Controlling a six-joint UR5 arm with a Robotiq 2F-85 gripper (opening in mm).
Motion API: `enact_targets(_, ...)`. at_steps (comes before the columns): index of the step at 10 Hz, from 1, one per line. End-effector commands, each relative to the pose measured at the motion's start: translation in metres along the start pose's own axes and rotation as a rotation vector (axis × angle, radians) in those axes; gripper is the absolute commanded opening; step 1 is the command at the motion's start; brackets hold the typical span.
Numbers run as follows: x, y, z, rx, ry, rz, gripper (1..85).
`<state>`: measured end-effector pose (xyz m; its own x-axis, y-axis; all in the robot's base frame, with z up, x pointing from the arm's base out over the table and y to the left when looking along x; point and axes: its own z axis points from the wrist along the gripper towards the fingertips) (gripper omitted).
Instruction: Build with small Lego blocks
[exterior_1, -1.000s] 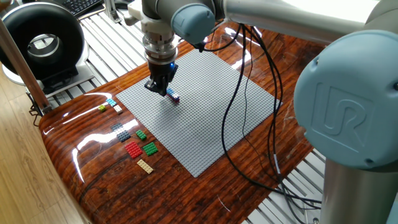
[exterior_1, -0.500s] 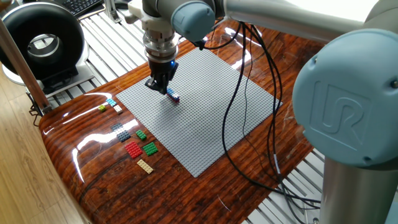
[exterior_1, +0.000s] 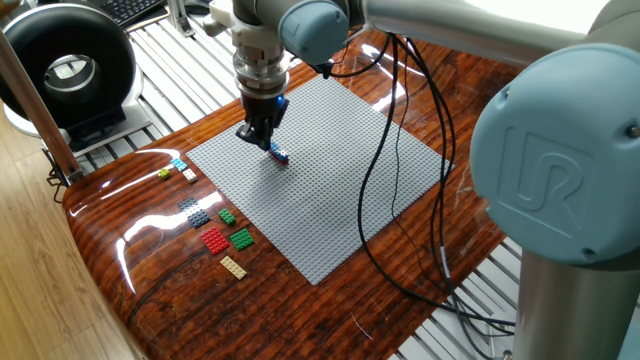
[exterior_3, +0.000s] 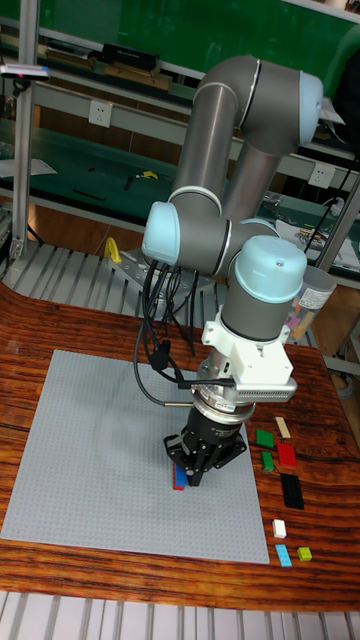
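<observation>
A short stack of small Lego blocks (exterior_1: 279, 155), blue with red, sits on the grey baseplate (exterior_1: 330, 190); in the tall fixed view it is a blue and red strip (exterior_3: 180, 478). My gripper (exterior_1: 257, 138) hangs just above and to the left of it, with its fingers closed and nothing between them. In the tall fixed view the gripper (exterior_3: 196, 474) stands right over the stack and partly hides it. Loose blocks lie on the wood beside the plate: cyan (exterior_1: 178, 163), yellow-green (exterior_1: 165, 174), red (exterior_1: 214, 240), green (exterior_1: 241, 238) and tan (exterior_1: 233, 267).
Black cables (exterior_1: 385, 180) trail across the baseplate's right half. A round black device (exterior_1: 65, 70) stands at the back left beyond the wooden table edge. The robot's large base (exterior_1: 560, 190) fills the right side.
The gripper has moved a little sideways above the stack on the baseplate. The stack and the loose blocks have stayed where they were.
</observation>
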<state>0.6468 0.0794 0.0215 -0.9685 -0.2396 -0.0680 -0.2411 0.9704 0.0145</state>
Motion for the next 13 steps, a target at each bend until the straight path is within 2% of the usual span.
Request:
enact_targets(1, -0.0011, 0.0031, -0.0006, -0.015, -0.005, 0.012, 1.3)
enact_targets(4, -0.0009, 0.0070, -0.0006, -0.017, -0.005, 0.017, 1.3)
enact_targets(8, -0.0021, -0.0003, 0.0033, -0.012, -0.010, 0.001, 1.3)
enact_targets(13, -0.0006, -0.0005, 0.0034, -0.016, -0.010, 0.001, 1.3)
